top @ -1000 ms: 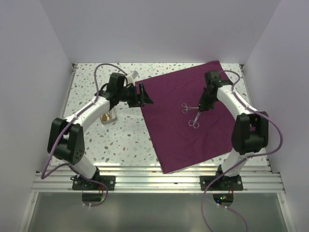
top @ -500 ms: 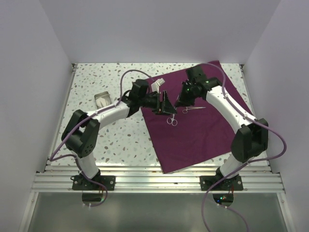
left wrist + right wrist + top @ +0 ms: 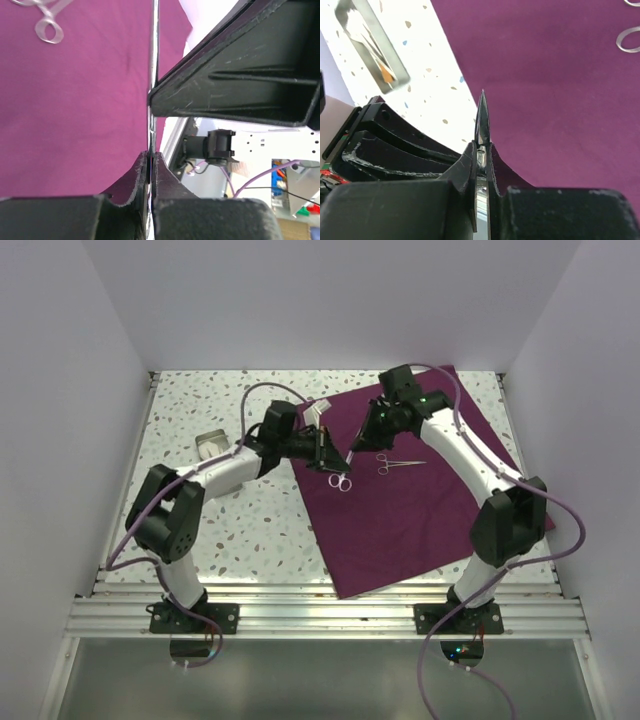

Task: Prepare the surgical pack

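The speckled table carries the purple cloth. The cloth lies flat under both grippers and reaches from them toward the table's right and near edges.

The steel tray sits on bare table, off the cloth, well to the left of the left gripper and beside that arm's forearm. It holds white pads and an orange strip.

The left gripper and the right gripper meet almost tip to tip above the cloth's far-left part. Both are clamped on the same scissors. The left fingers pinch its thin steel shaft. The right fingers pinch it with the pointed tip sticking out past them. The ring handles show just on the near side of the left gripper, over the cloth; whether they touch it I cannot tell.

A second pair lies flat on the cloth, just right of the right gripper, touching neither gripper.
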